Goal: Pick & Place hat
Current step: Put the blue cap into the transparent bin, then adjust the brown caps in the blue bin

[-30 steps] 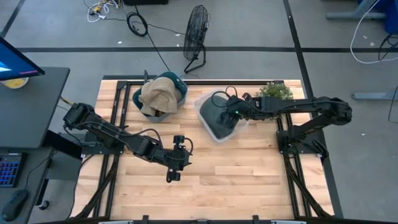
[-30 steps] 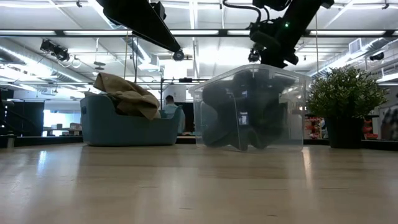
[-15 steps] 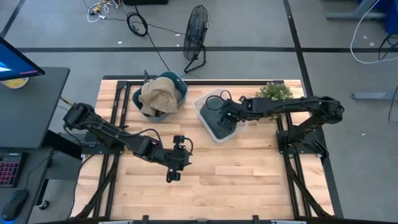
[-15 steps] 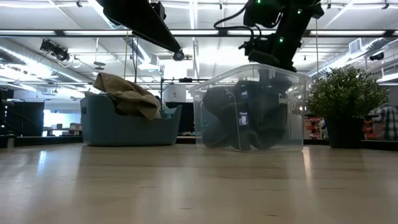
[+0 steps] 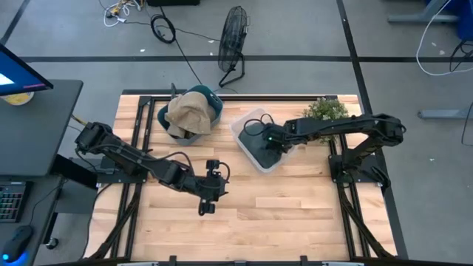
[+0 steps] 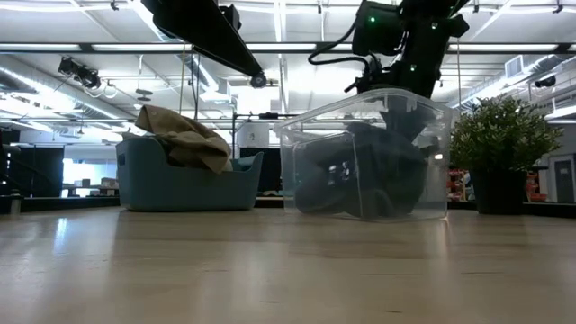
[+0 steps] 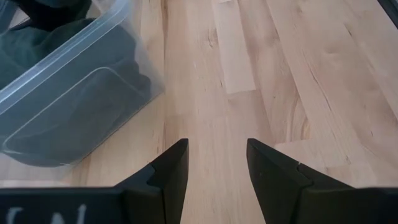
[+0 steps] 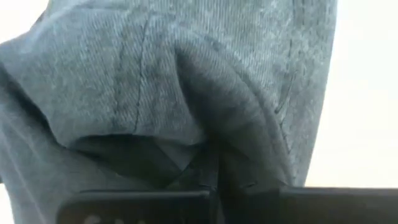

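Right gripper down inside clear bin, pressed into dark hat; fingers shut. Left gripper parked mid-table, fingers apart, empty. Placing step, probably; release next.

Right hand fingers partly buried in dark hat.

Setting: robotics lab or workshop hall. Evidence: wooden table on a black metal frame, ringed by grey concrete floor with dark seams; loose cables and a floor fan beyond the right gripper; desk with monitor and keyboard outward of the left gripper; open ceiling of strip lights and ducts; potted plant close beside the right gripper.
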`<act>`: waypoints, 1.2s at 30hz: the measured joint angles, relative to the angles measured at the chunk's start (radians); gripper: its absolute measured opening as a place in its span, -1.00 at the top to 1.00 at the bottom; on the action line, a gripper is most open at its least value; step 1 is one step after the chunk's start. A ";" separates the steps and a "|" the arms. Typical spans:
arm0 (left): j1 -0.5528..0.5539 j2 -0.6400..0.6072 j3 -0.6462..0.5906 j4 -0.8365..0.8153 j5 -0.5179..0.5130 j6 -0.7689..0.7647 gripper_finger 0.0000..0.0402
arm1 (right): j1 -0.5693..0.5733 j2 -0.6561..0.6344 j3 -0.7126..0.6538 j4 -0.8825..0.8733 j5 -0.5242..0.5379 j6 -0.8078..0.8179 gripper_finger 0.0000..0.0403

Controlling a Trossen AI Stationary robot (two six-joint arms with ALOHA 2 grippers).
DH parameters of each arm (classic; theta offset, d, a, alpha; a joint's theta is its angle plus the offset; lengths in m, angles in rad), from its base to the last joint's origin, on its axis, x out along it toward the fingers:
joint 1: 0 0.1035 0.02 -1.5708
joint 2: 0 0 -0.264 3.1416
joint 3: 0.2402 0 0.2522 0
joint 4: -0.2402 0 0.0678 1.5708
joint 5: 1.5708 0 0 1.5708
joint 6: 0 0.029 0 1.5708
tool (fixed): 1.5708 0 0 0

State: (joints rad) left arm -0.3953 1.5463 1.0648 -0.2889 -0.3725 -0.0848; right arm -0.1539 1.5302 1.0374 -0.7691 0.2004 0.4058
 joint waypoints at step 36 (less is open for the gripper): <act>0.373 -0.203 -0.001 -0.612 -0.473 -0.717 0.96 | 0.116 -0.034 0.409 -0.253 -0.033 -0.084 0.55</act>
State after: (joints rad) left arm -0.0227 1.3437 1.0634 -0.9009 -0.8460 -0.8016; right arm -0.0379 1.4967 1.4464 -1.0223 0.1673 0.3217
